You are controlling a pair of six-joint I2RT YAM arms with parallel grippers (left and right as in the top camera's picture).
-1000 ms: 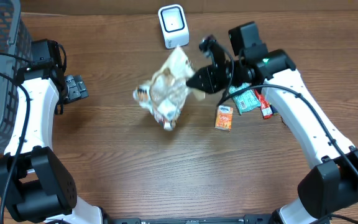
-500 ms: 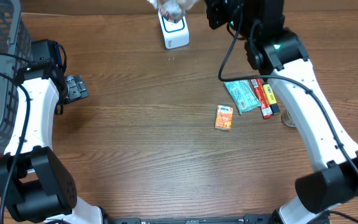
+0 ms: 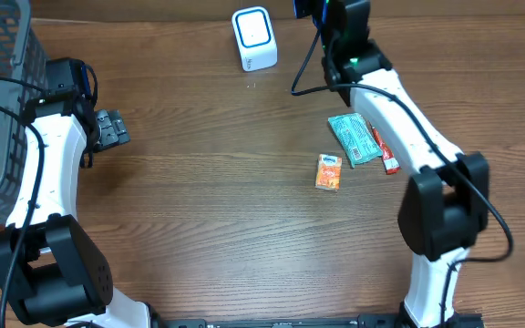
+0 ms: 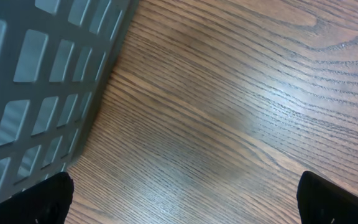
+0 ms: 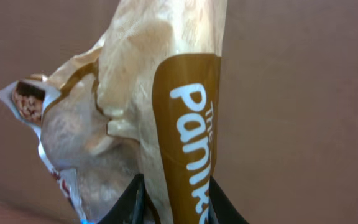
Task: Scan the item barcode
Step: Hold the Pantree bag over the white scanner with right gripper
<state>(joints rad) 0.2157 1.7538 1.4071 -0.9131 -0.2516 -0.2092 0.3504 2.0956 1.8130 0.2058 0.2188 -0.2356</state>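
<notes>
Landmark: one scanner (image 3: 254,38), a white rounded block with a blue-rimmed face, standing on the wood-grain table (image 3: 208,228).
Snack bag (image 5: 160,106): one, of crinkled glossy film. It is beige with a curved brown band and white lettering, and its left corner is creased and silvery.
Bag's place: it is raised in front of a plain brown backdrop. The overhead view cuts it off, so its spot is probably just right of the scanner, where the arm leaves the picture.
Right gripper (image 5: 174,208): its two black fingers are clamped on the bag's lower end, one on each side of the brown band.
Right arm: it is stretched long from the near table edge, with its wrist at the far edge just right of the scanner.
Left gripper (image 4: 188,205): its fingers are spread wide apart with nothing between them, and bare wood shows below.
Left arm: it is bent, with the hand well left of the scanner and nearer the front, beside the basket (image 4: 36,81).
Basket: one, of grey plastic with a rectangular grid wall.
Loose items: at least five lie right of the scanner and nearer the front.
Orange carton (image 3: 329,171): small and boxy, lying apart from the others.
Green packet (image 3: 354,138): flat and oblong.
Red stick pack (image 3: 383,150): slim, lying just beside the green packet.
</notes>
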